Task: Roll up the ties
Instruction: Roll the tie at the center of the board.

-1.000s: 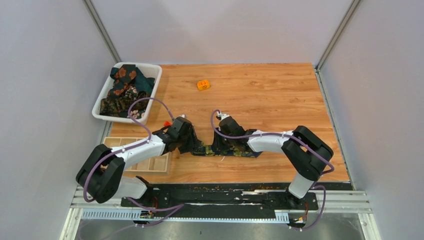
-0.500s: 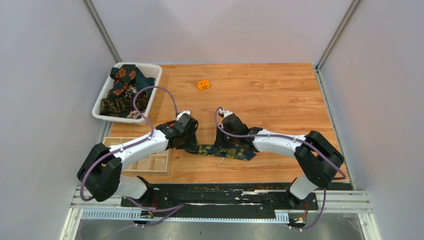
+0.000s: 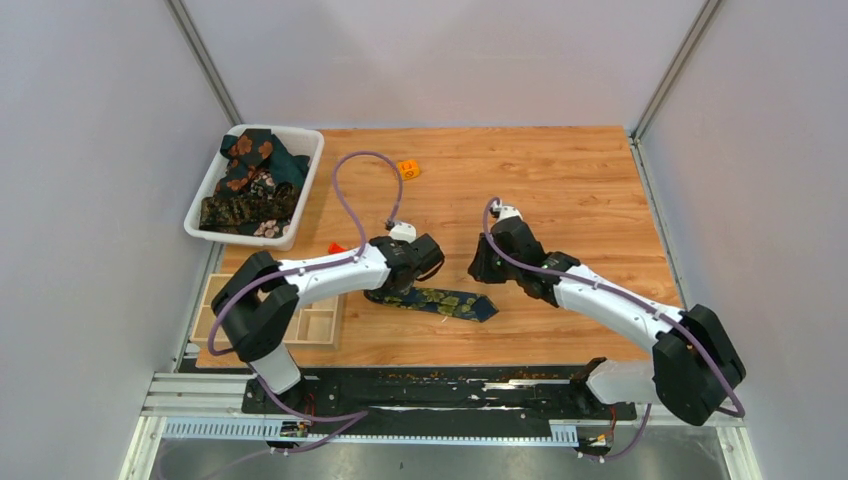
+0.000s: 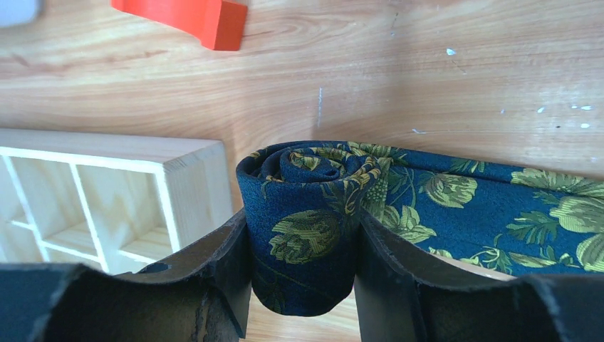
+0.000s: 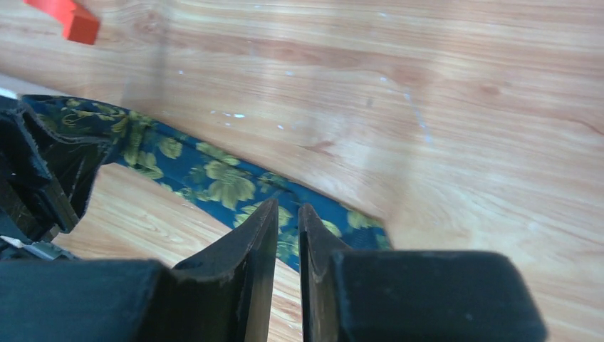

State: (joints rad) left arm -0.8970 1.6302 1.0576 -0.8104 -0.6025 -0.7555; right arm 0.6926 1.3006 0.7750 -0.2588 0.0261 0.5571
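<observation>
One navy tie point(image 4: 427, 203), partly rolled; left gripper point(image 4: 302, 235) clamps the roll; right gripper point(image 5: 287, 214) nearly closed, empty.

The navy tie point(image 3: 447, 302) with yellow-green flowers — left end rolled, rest flat rightward, centre-near; other ties point(image 3: 248, 180) heaped far-left.

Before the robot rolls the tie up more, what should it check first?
1. Roll gripped: the left gripper is shut on the rolled end of the navy tie: ok.
2. Roll tidy: the coils look snug and even: ok.
3. Tail ready: the unrolled tail lies flat and straight: ok.
4. Right gripper free: jaws almost closed, nothing between them: ok.
5. Room to roll: the wooden divider box sits close beside the roll; whether it would bump: cannot tell.
</observation>
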